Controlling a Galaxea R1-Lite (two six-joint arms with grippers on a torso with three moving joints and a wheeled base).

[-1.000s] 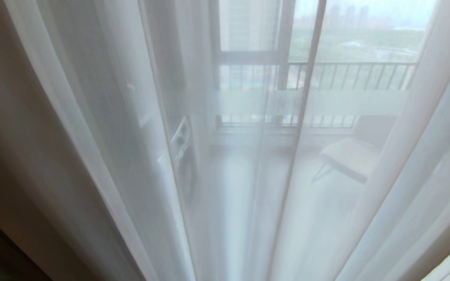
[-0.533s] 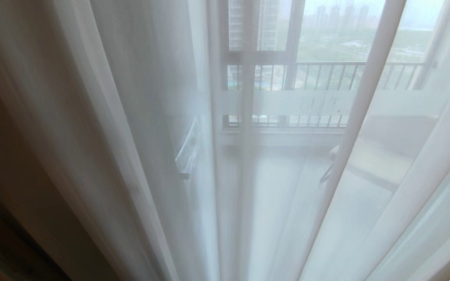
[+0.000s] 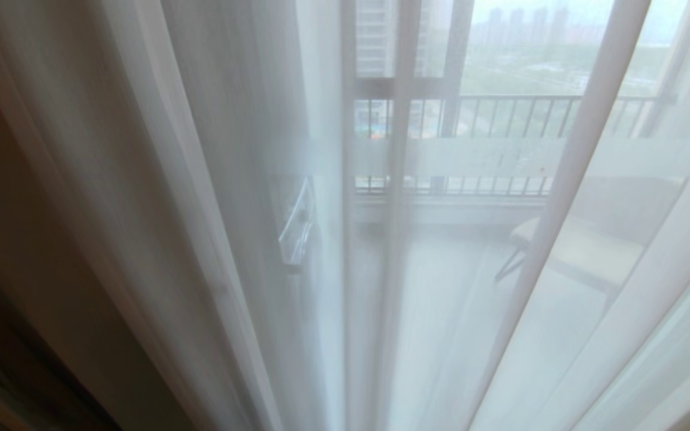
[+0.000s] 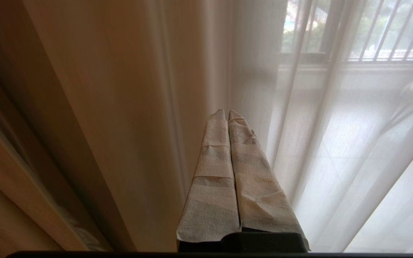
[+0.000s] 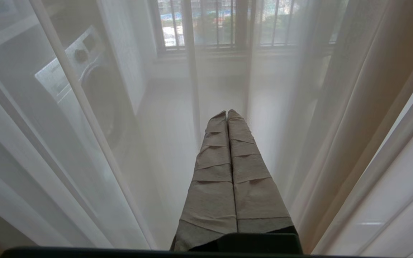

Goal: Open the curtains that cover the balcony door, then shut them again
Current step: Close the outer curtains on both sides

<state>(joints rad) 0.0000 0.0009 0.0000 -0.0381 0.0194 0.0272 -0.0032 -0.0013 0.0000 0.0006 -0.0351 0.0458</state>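
The curtains (image 3: pixel 213 197), floor-length pleated drapes with a thin sheer white layer in front of the glass and a thick cream-beige opaque layer (image 4: pixel 113 107) gathered at the robot's left, hang across the whole head view. The sheer layer is drawn over the balcony door (image 3: pixel 402 149), tall glass panels in dark frames crossed by a horizontal frosted white band, which shows only as a hazy shape through the fabric.

The left gripper (image 4: pixel 227 111), its fingers (image 4: pixel 213 168) wrapped in pale tape, is clenched with the two tips pressed together and nothing between them; it points at the fold where the opaque layer meets the sheer one, and whether it touches the cloth cannot be told. The right gripper (image 5: pixel 227 111), wrapped the same way, is likewise clenched on nothing and points into the sheer layer.

Beyond the glass, a white front-loading washing machine (image 5: pixel 84 75) stands at the left of the balcony, a pale-seated chair (image 3: pixel 584 251) sits at the right, and a dark barred railing (image 3: pixel 501 117) runs across the outer window.
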